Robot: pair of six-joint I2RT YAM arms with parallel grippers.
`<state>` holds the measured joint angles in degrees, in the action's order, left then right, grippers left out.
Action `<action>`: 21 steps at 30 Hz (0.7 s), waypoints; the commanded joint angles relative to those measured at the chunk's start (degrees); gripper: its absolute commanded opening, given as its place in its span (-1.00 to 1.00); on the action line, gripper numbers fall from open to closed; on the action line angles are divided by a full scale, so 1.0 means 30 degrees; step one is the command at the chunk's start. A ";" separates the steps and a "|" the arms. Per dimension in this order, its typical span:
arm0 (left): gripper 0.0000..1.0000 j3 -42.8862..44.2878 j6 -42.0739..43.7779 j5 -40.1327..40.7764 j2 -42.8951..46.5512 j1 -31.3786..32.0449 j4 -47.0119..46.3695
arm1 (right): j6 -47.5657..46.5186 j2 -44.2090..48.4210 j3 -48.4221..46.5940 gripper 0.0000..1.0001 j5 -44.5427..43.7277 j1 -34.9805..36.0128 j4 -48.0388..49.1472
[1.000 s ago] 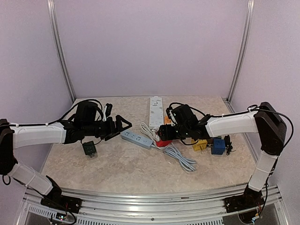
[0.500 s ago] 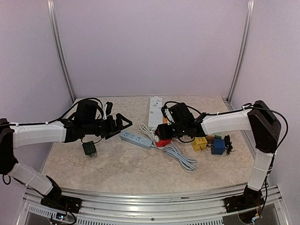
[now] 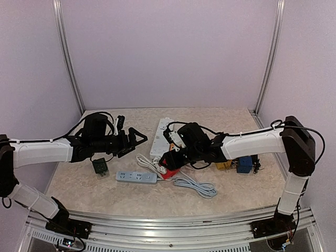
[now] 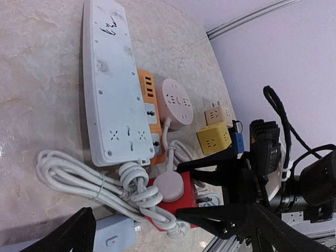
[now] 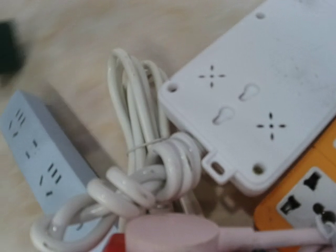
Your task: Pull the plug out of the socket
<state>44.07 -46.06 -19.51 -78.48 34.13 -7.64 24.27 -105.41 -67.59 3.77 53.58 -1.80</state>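
Observation:
A red cube socket (image 4: 184, 207) lies on the table with a round pinkish-white plug (image 4: 169, 188) seated in its top face. In the left wrist view my right gripper (image 4: 184, 190) has one black finger (image 4: 210, 169) on each side of the cube, shut on it. The top view shows that gripper (image 3: 170, 160) low over the red socket (image 3: 168, 173). The right wrist view shows the plug (image 5: 178, 233) at the bottom edge, with none of its own fingers. My left gripper (image 3: 140, 137) hangs open to the left, holding nothing.
A knotted white cable (image 5: 157, 173) lies against the plug. Close by are a long white power strip (image 3: 159, 137), a blue-grey strip (image 3: 136, 177), an orange socket (image 4: 147, 102), a round pink socket (image 4: 174, 101), yellow (image 3: 224, 165) and blue (image 3: 243, 164) cubes, and a black adapter (image 3: 100, 166).
My right gripper closed and moved left and nearer with the red socket. The blue-grey strip slid front-left, and the white strip and cables shifted left. The left arm held still.

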 commanded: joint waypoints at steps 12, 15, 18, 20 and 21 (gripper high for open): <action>0.88 -0.1778 -0.1898 0.0058 0.0399 0.1221 -0.0715 | 0.1378 0.1649 0.0179 -1.00 -0.0462 0.1577 0.2110; 0.70 -0.2137 -0.2149 0.0386 0.0689 0.1376 -0.0742 | 0.1521 0.2028 0.0363 -1.00 -0.1132 0.1384 0.1923; 0.53 -0.2153 -0.2437 0.0254 0.0843 0.1547 -0.0661 | 0.1661 0.2225 0.0576 -1.00 -0.1140 0.1118 0.1828; 0.48 -0.2152 -0.2781 -0.0046 0.0654 0.1783 -0.0794 | 0.1720 0.2261 0.0601 -1.00 -0.1140 0.1028 0.1763; 0.44 -0.2152 -0.3017 -0.0154 0.0504 0.1932 -0.0881 | 0.1723 0.2278 0.0597 -1.00 -0.1140 0.0995 0.1746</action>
<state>38.22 -52.86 -19.07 -76.86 38.35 -9.65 28.42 -102.76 -65.41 2.52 57.74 -0.69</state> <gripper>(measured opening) 0.750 0.635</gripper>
